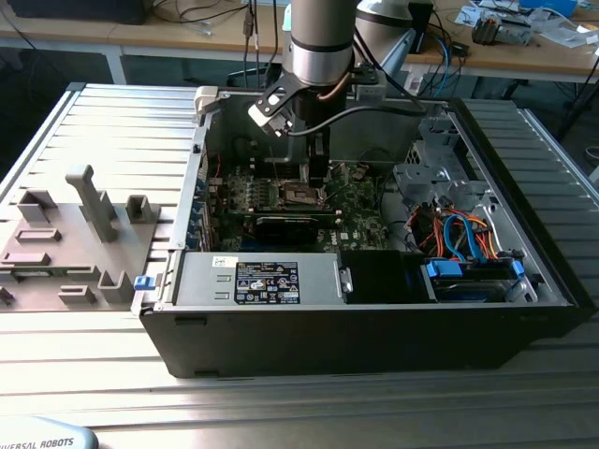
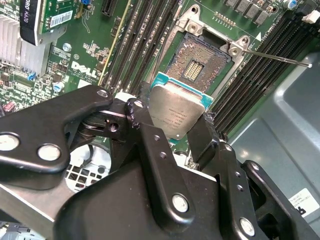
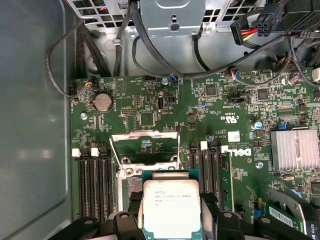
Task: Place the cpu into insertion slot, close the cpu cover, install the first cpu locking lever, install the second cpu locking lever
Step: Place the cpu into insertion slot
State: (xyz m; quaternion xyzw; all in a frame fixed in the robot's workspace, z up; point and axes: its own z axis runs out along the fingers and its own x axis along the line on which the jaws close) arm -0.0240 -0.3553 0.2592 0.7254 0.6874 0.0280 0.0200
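My pincer (image 2: 176, 117) is clamped on the chip (image 3: 171, 207). Its two black fingers (image 2: 147, 132) press on opposite edges, spread just as wide as the chip itself. In both wrist views I see the chip held over the near edge of the socket (image 2: 197, 67), not seated in it, and the socket's pin field lies bare. In the first wrist view the cover frame (image 3: 144, 135) stands flipped up behind the socket. A thin metal lever (image 2: 275, 56) juts out beside the socket. In the exterior view the arm (image 1: 318, 37) reaches down into the open computer case (image 1: 374, 327) on the ribbed bench (image 1: 281, 402).
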